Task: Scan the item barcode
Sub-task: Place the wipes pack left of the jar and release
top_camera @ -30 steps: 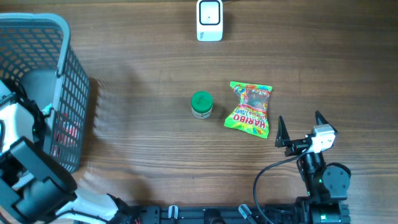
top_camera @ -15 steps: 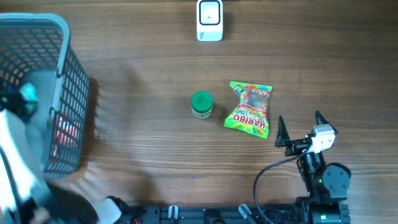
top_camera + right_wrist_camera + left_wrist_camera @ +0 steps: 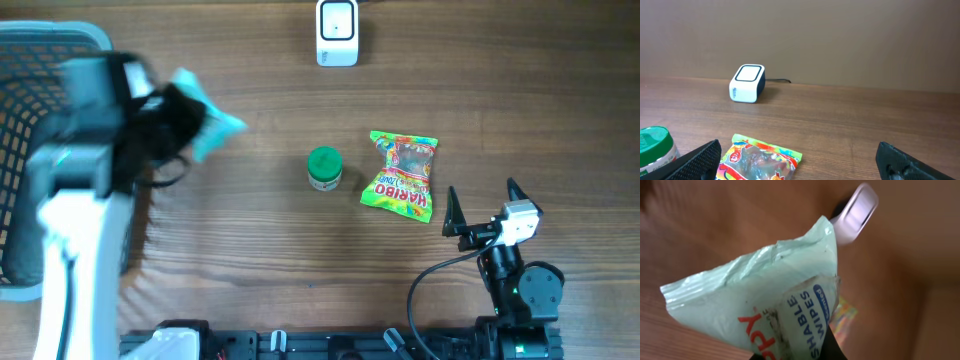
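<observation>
the left gripper (image 3: pixel 180 118), newly clamped on the pale green plastic wipes packet (image 3: pixel 755 295), has lifted it from the grey mesh basket (image 3: pixel 30 60) at 9 o'clock, so the table beside the green-lidded jar comes next; the right gripper (image 3: pixel 481 188) stays open.

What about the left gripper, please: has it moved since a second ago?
Yes. The left gripper, shut on the pale green wipes packet, has swung right, out of the grey mesh basket towards the green-lidded jar.

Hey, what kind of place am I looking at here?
Probably a mock shop checkout on a wooden table: a small white scanner, a plastic shopping basket, and packaged goods like a bag of gummy sweets, a green-lidded jar and a pack of wipes.
</observation>
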{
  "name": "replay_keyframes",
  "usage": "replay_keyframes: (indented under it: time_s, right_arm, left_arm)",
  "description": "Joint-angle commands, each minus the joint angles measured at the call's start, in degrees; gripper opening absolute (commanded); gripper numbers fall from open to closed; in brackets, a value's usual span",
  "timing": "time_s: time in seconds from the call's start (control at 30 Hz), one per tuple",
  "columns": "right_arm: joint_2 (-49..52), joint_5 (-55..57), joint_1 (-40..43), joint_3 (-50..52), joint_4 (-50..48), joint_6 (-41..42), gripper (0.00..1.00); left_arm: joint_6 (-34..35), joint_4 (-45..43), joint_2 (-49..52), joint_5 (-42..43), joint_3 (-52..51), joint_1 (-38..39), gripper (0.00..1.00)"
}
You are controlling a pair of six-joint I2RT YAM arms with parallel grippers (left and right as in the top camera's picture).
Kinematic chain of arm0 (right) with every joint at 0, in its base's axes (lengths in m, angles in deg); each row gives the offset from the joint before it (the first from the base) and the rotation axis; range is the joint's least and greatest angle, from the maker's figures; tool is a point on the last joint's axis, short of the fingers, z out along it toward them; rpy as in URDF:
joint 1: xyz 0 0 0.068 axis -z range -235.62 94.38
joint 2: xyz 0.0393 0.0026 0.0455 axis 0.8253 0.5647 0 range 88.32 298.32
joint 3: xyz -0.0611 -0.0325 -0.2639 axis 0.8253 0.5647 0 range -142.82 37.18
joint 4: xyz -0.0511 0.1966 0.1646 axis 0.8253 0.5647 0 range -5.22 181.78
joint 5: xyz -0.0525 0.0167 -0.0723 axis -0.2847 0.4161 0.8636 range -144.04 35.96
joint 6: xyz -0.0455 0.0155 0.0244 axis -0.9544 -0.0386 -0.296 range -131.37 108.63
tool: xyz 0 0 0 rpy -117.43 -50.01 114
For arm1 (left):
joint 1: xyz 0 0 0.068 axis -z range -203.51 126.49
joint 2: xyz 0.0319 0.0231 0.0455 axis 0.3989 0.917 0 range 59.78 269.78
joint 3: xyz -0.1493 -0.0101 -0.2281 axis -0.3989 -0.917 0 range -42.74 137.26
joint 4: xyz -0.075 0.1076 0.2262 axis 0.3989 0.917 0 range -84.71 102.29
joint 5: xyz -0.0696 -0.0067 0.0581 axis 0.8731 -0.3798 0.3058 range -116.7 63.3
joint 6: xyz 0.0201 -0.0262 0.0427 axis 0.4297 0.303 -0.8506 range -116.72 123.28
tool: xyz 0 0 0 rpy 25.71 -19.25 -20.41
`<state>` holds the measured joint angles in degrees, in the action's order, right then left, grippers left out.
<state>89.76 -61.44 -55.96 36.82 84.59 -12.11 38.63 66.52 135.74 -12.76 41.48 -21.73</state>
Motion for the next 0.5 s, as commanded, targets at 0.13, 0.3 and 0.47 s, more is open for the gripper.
replay_keyframes:
  time_s: [0.13, 0.3, 0.47]
  right_arm:
    - [-0.3, 0.5, -0.2, 0.1, -0.2, -0.2, 1.0]
    - [-0.3, 0.5, -0.2, 0.1, -0.2, -0.2, 1.0]
    - [-0.3, 0.5, -0.2, 0.0, -0.2, -0.2, 1.0]
  left_arm:
    - [-14.8, 3.3, 29.2, -1.8, 0.1, 12.1, 0.04]
    - [-12.3, 2.2, 41.8, -1.8, 0.1, 14.6, 0.04]
    - [-12.2, 4.7, 39.4, -2.4, 1.7, 15.2, 0.62]
